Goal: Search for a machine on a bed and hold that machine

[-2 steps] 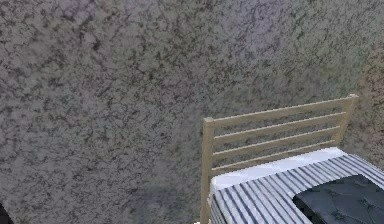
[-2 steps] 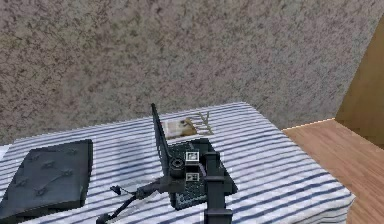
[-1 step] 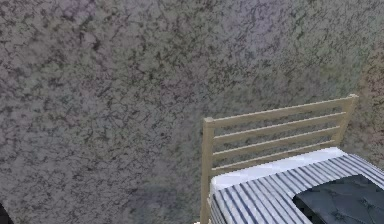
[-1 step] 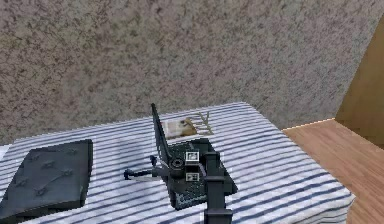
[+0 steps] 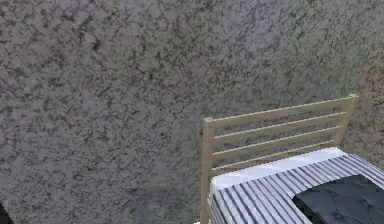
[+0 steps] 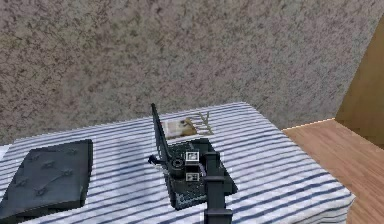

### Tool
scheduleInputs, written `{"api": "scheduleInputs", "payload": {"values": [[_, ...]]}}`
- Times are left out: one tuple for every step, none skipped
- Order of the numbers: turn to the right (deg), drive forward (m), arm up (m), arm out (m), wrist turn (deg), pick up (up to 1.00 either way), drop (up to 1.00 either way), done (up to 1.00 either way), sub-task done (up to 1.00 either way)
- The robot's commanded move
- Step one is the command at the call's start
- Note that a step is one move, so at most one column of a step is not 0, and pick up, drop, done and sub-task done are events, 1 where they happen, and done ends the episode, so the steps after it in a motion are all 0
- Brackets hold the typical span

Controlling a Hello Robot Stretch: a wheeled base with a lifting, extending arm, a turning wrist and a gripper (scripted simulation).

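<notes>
Starting at the claw (image 6: 158,159), you find it in the arm side view at the far end of the dark square arm (image 6: 214,203), just left of the two small white marker squares (image 6: 189,158). You cannot tell the claw's state, nor whether it holds anything, because the dark grey open laptop (image 6: 203,180) lies right at and behind it. Whether the two touch, you cannot tell either.

The laptop rests near the middle of the blue-and-white striped bed (image 6: 270,160), its base flat on the cover and its thin screen standing upright. Just beyond the laptop lies a light flat printed sheet (image 6: 190,125). Well apart, toward the arm side view's left, a dark quilted flat pillow (image 6: 48,175) lies on the stripes. Past the bed's foot at the view's right you see brown wooden floor (image 6: 335,150) and a brown wooden panel (image 6: 365,85), with the speckled grey-brown wall (image 6: 150,50) behind.

In the forward view's lower right, the pale wooden slatted headboard (image 5: 275,135) stands against the same wall.
</notes>
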Motion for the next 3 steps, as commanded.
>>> {"api": "scheduleInputs", "payload": {"values": [[0.0, 0.0, 0.0, 0.0, 0.0, 1.0, 0.0, 0.0, 0.0], [0.0, 0.0, 0.1, 0.0, 0.0, 0.0, 0.0, 0.0, 0.0], [0.0, 0.0, 0.0, 0.0, 0.0, 0.0, 0.0, 1.0, 0.0]]}}
